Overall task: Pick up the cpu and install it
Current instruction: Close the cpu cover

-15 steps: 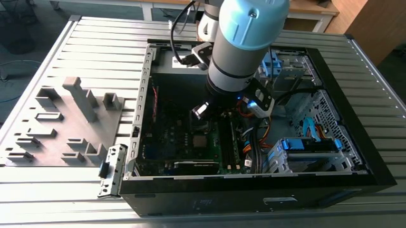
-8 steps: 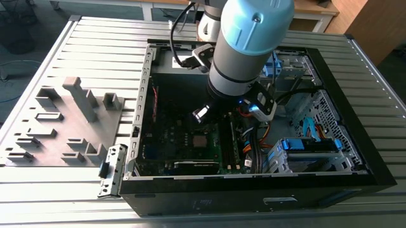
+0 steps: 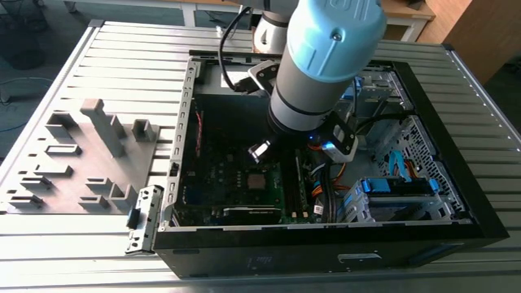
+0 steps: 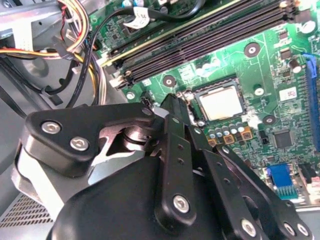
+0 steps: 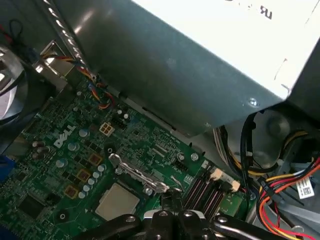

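The cpu point(image 4: 220, 102) is a small silver-grey square lying flat in its socket on the green motherboard point(image 4: 280, 100). It also appears in the first wrist view, cpu point(image 5: 117, 201), and in the exterior view, cpu point(image 3: 258, 180). My gripper point(image 4: 173, 103) is shut, its black fingers meeting in a point just beside the socket's corner, with nothing seen between them. In the first wrist view the gripper point(image 5: 173, 197) sits close to the raised metal socket bracket point(image 5: 137, 173). The arm point(image 3: 318, 67) reaches down into the open computer case point(image 3: 183, 122).
The grey power-supply box point(image 5: 200, 65) hangs over the board. Black memory slots point(image 4: 200, 40) run beside the socket, and cable bundles point(image 4: 80, 35) crowd one side. A drive cage point(image 3: 399, 189) fills the case at the exterior view's right. A grey moulded parts tray point(image 3: 82, 159) lies at its left.
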### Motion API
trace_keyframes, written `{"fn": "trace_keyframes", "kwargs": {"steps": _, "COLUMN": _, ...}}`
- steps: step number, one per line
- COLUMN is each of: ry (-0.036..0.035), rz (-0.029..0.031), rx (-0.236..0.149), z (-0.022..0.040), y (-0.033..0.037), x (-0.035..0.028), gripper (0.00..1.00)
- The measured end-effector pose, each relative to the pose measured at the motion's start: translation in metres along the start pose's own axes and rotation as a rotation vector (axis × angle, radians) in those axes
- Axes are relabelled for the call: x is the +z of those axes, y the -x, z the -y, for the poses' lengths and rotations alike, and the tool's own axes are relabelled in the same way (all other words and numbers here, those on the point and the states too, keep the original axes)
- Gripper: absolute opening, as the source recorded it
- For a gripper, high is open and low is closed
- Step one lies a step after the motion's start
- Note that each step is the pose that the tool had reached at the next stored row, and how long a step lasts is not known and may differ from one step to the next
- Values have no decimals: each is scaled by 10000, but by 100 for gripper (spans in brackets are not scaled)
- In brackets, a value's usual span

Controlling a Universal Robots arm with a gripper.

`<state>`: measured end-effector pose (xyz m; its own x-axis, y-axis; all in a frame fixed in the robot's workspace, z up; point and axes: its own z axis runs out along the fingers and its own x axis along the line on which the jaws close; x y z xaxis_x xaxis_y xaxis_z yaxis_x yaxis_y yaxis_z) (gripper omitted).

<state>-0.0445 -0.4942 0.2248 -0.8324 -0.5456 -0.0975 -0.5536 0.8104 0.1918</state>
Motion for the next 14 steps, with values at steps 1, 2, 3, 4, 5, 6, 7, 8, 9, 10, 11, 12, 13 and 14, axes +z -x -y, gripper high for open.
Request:
{"fn": "trace_keyframes", "kwargs": {"steps": 1, "ry": 34, "rz": 21, "rx": -1, "z": 13, "y": -6, "x": -4, "gripper": 11}}
{"fn": "trace_keyframes", "kwargs": {"steps": 2, "ry": 72, "rz": 45, "rx": -2, "z": 27, "y": -13, "x": -7, "gripper": 11}}
{"fn": "trace_keyframes", "kwargs": {"steps": 3, "ry": 107, "rz": 67, "rx": -2, "z": 40, "y": -20, "x": -11, "gripper": 11}}
{"fn": "trace_keyframes", "kwargs": {"steps": 4, "ry": 141, "rz": 90, "rx": -4, "z": 53, "y": -26, "x": -14, "gripper": 11}}
{"fn": "trace_keyframes", "kwargs": {"steps": 5, "ry": 172, "rz": 108, "rx": -5, "z": 66, "y": -32, "x": -18, "gripper": 11}}
{"fn": "trace_keyframes", "kwargs": {"steps": 6, "ry": 198, "rz": 123, "rx": -5, "z": 79, "y": -39, "x": -22, "gripper": 11}}
{"fn": "trace_keyframes", "kwargs": {"steps": 7, "ry": 217, "rz": 133, "rx": -4, "z": 93, "y": -47, "x": -26, "gripper": 11}}
{"fn": "trace_keyframes", "kwargs": {"steps": 8, "ry": 232, "rz": 139, "rx": -4, "z": 107, "y": -54, "x": -30, "gripper": 11}}
{"fn": "trace_keyframes", "kwargs": {"steps": 9, "ry": 273, "rz": 154, "rx": -3, "z": 145, "y": -75, "x": -41, "gripper": 11}}
{"fn": "trace_keyframes", "kwargs": {"steps": 10, "ry": 305, "rz": 160, "rx": 0, "z": 182, "y": -95, "x": -51, "gripper": 11}}
{"fn": "trace_keyframes", "kwargs": {"steps": 11, "ry": 318, "rz": 161, "rx": 0, "z": 197, "y": -102, "x": -55, "gripper": 11}}
{"fn": "trace_keyframes", "kwargs": {"steps": 12, "ry": 331, "rz": 163, "rx": 2, "z": 210, "y": -109, "x": -59, "gripper": 11}}
{"fn": "trace_keyframes", "kwargs": {"steps": 13, "ry": 342, "rz": 163, "rx": 3, "z": 222, "y": -115, "x": -61, "gripper": 11}}
{"fn": "trace_keyframes", "kwargs": {"steps": 14, "ry": 350, "rz": 161, "rx": 4, "z": 233, "y": -119, "x": -64, "gripper": 11}}
